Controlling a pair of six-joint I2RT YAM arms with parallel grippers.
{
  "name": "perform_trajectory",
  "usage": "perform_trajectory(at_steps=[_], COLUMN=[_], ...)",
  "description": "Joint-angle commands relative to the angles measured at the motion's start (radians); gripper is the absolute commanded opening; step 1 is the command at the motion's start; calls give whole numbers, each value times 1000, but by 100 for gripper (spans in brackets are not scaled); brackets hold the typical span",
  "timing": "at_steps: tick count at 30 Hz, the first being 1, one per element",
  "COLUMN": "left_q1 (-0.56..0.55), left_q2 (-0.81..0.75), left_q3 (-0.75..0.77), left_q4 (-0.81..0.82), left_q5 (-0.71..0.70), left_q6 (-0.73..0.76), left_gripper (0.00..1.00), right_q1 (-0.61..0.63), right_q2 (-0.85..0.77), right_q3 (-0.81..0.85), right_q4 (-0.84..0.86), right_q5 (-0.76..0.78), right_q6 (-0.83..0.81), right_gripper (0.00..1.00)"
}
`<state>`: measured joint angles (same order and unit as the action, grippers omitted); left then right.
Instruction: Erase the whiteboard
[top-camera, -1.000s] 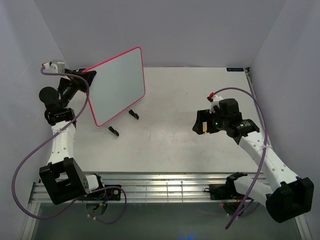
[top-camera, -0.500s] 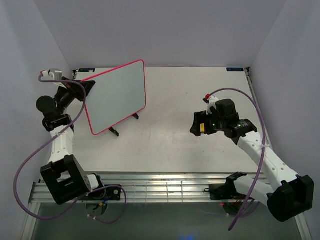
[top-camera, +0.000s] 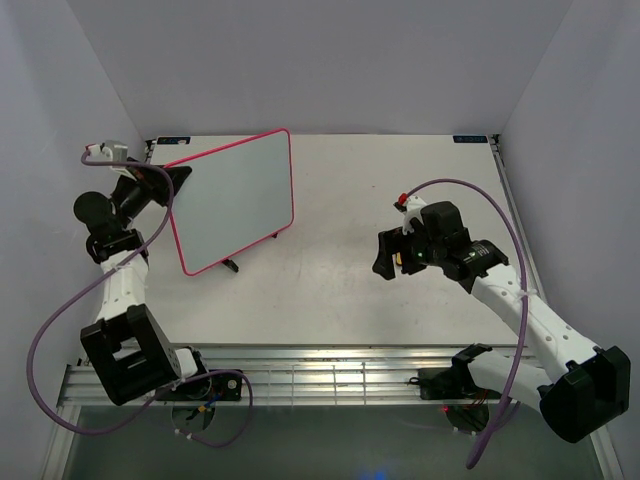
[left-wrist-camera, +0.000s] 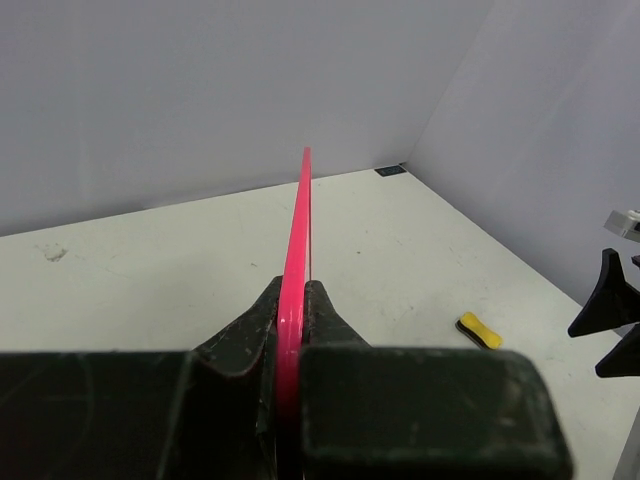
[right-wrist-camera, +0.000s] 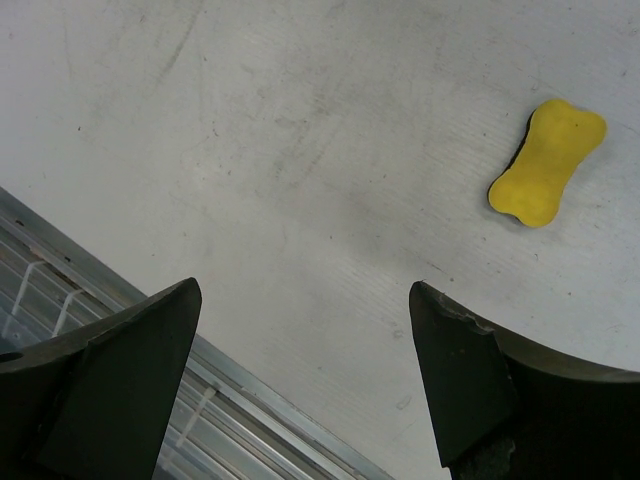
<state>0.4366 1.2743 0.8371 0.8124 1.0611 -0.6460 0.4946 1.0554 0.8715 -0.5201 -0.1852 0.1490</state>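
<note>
The left end effector (left-wrist-camera: 295, 305) pinches the pink-red rim of the whiteboard (top-camera: 235, 200), holding it tilted on edge at the far-left side of the bench (top-camera: 350, 300), apparently to present its face for wiping. The right end effector (right-wrist-camera: 303, 300), spread wide and empty, hovers near a yellow bone-shaped eraser (right-wrist-camera: 548, 163), likely its next pickup.

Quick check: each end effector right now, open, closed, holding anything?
Left end effector: closed on the whiteboard, clamping its pink rim.
Right end effector: open, holding nothing; the yellow eraser lies apart from it.
</note>
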Motion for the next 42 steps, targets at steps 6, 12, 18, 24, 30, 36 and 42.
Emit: perform_trajectory(at_steps=[6,12,18,24,30,36,42], left_q1=[8,19,27,36,39,56,109], left_q2=[-4,0,7,39,86,187,353], left_q3=[145,135,44,17,37,28,30], left_q4=[93,97,123,136,162,388,789], left_q5=[-33,-39,-49,-52,-32,14,92], left_q6=[-61,-58,-44,-29,-27,-32,-193], left_gripper=[0,0,0,0,0,0,0], right_q1=[16,21,27,33,38,47,62], right_q2=[11,9,8,9,8,0,-15], right_q3=[26,23,21,23,23,20,17], right_q4=[34,31,28,28,29,28,26], right_q5=[6,12,20,18,13,3,1], right_q6=[-17,-16,-17,-19,-20,-23,-23], right_gripper=[90,90,90,90,90,90,90])
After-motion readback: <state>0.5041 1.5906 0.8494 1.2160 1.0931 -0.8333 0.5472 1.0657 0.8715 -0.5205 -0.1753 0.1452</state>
